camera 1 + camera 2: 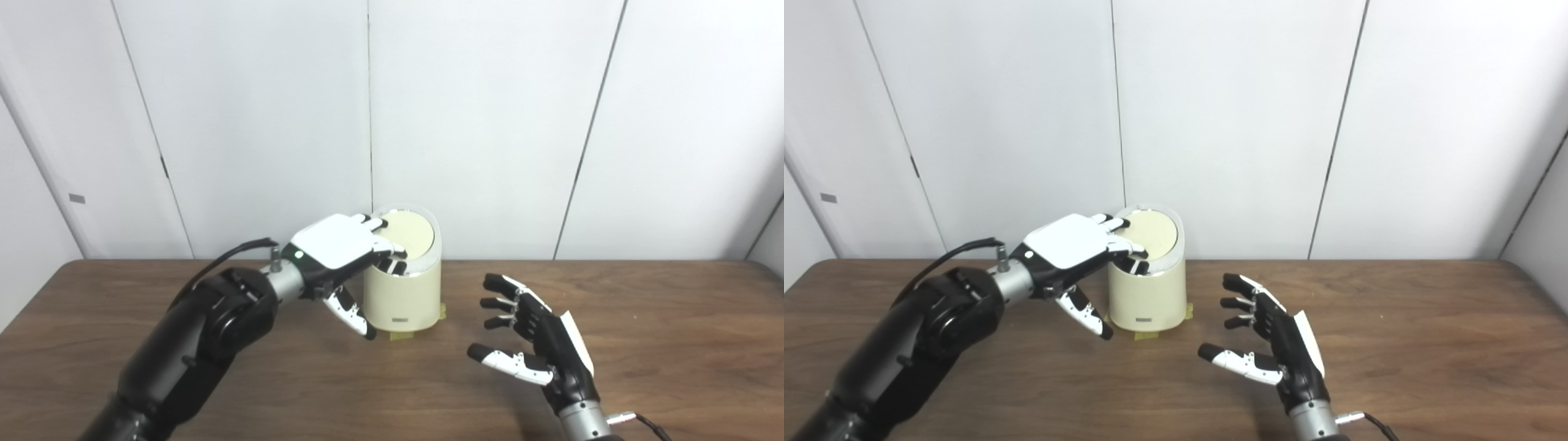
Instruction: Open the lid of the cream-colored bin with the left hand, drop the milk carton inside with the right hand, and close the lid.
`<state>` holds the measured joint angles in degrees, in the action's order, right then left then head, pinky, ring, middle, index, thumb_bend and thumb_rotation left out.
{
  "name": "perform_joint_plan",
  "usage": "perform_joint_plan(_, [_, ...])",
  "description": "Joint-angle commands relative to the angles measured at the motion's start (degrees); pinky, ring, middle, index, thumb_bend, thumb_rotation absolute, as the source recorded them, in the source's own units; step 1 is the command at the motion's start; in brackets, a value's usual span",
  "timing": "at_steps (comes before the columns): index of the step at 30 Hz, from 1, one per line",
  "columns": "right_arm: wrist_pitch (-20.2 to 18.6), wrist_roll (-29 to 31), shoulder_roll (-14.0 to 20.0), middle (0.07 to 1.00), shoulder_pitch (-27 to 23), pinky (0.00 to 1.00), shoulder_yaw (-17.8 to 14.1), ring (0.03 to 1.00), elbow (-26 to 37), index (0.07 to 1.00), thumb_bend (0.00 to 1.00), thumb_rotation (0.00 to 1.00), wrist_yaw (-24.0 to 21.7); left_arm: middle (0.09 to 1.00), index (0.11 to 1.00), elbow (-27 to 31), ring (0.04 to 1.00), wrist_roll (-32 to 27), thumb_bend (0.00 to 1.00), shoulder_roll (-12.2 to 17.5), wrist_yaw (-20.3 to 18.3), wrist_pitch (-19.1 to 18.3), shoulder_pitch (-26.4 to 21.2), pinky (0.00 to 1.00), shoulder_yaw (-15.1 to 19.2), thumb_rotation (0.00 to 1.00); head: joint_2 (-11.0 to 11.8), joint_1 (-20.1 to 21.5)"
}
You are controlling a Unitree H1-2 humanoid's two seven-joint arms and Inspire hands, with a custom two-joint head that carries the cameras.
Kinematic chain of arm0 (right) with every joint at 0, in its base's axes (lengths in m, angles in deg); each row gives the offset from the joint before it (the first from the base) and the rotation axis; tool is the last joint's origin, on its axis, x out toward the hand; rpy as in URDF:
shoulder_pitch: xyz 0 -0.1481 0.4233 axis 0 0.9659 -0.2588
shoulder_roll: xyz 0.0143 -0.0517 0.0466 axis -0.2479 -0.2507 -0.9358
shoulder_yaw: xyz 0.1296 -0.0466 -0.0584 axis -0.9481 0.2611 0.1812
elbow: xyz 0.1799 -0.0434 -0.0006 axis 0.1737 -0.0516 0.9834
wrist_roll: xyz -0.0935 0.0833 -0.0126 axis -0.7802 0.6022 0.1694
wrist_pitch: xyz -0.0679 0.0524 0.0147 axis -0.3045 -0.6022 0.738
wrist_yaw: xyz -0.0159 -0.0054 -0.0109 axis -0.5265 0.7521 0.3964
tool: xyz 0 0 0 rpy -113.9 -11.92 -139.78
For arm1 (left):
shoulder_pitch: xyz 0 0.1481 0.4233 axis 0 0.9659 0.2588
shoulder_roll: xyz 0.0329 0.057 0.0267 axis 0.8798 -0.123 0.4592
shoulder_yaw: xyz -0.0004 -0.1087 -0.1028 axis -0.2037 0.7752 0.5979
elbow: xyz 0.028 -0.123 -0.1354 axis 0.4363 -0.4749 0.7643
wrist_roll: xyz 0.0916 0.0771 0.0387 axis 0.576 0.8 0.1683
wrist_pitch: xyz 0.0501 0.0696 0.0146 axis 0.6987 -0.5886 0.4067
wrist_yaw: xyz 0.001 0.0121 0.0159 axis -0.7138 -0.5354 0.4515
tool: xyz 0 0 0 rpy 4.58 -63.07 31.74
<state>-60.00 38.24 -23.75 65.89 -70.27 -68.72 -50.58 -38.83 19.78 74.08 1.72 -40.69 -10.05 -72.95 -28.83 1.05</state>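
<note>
White wall panels back a dark wooden table [643, 318]. At its far centre stands the cream-coloured cylindrical bin [402, 294], label unreadable. Left hand [340, 248] rests fingers on its round lid [409, 234]; right hand [533, 337] hovers spread, empty.

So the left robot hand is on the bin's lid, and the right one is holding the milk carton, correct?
Not quite. The right robot hand is empty, fingers spread above the table, as the left eye view shows. The left robot hand is indeed on the bin's lid.
</note>
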Motion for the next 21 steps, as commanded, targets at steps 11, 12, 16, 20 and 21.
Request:
perform_joint_plan(11, [1.74,0.51,0.66,0.798,-1.75,0.59,-0.39,0.727,1.35,0.796,0.7,0.32,0.3,0.992,0.985,3.69,0.992,-24.55,0.76,-9.31,15.53,-3.49,9.66,0.95,19.34,0.25,0.16,-0.58])
perform_joint_plan(12, [1.74,0.48,0.71,0.798,-1.76,0.59,-0.41,0.727,1.32,0.798,0.7,0.33,0.33,0.984,0.971,4.09,0.98,-27.28,0.77,-10.03,15.75,-3.95,10.79,0.92,20.49,0.24,0.16,-0.58])
perform_joint_plan(16, [2.87,0.86,1.09,0.795,-2.04,0.58,-0.59,0.722,0.33,0.796,0.71,0.33,0.24,0.952,0.968,4.57,0.9,-33.92,0.75,-12.2,17.12,-2.28,18.47,0.75,22.68,0.25,0.36,-0.71])
perform_joint_plan(20, [3.47,1.85,1.57,0.796,-2.27,0.56,-0.74,0.71,-0.43,0.793,0.71,0.29,-0.19,0.892,0.918,5.34,0.837,-36.9,0.76,-13.5,17.78,-1.72,25.26,0.69,22.61,0.25,0.38,-0.83])
perform_joint_plan(21, [3.66,1.93,1.67,0.796,-2.3,0.55,-0.71,0.707,-0.58,0.792,0.71,0.29,-0.21,0.876,0.908,5.3,0.82,-38.04,0.76,-13.81,17.89,-1.38,26.67,0.68,22.81,0.24,0.38,-0.83])
